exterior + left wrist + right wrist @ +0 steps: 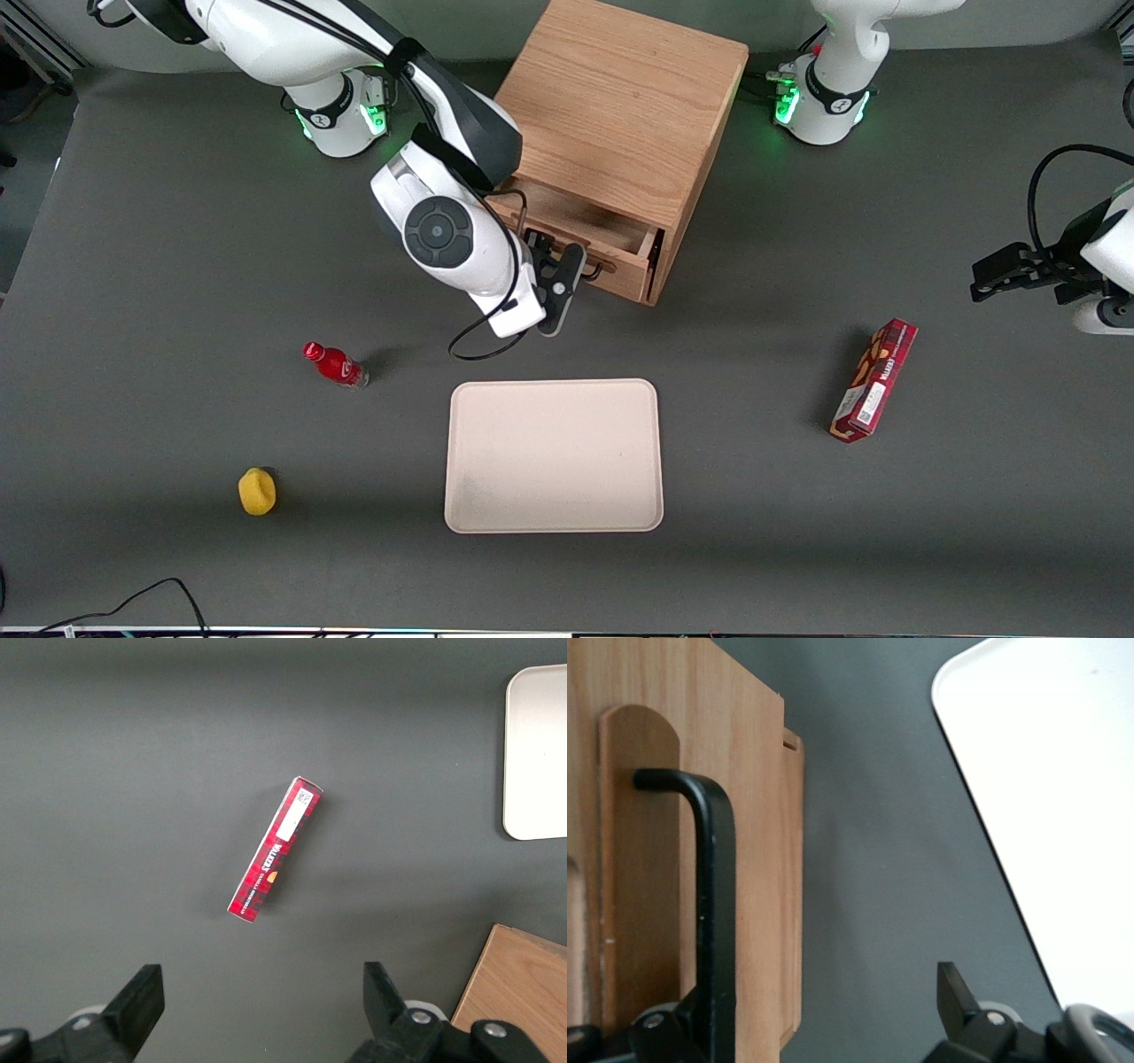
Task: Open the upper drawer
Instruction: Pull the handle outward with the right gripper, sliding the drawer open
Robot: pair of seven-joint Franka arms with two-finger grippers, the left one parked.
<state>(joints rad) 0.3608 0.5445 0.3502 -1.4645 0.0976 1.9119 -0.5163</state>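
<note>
While ajar, upper drawer frontward.

place: robot lab | I see: arm bases bolted on grey worktop | staged props near my end effector

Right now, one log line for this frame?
step: open upper drawer | drawer: partly out | gripper: at black handle, fingers apart | tray: bare

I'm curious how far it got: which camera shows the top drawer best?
The front view: the upper drawer is pulled partly out, with the gripper at its front. The right wrist view shows only its front and black handle close up; the left wrist view misses it.
</note>
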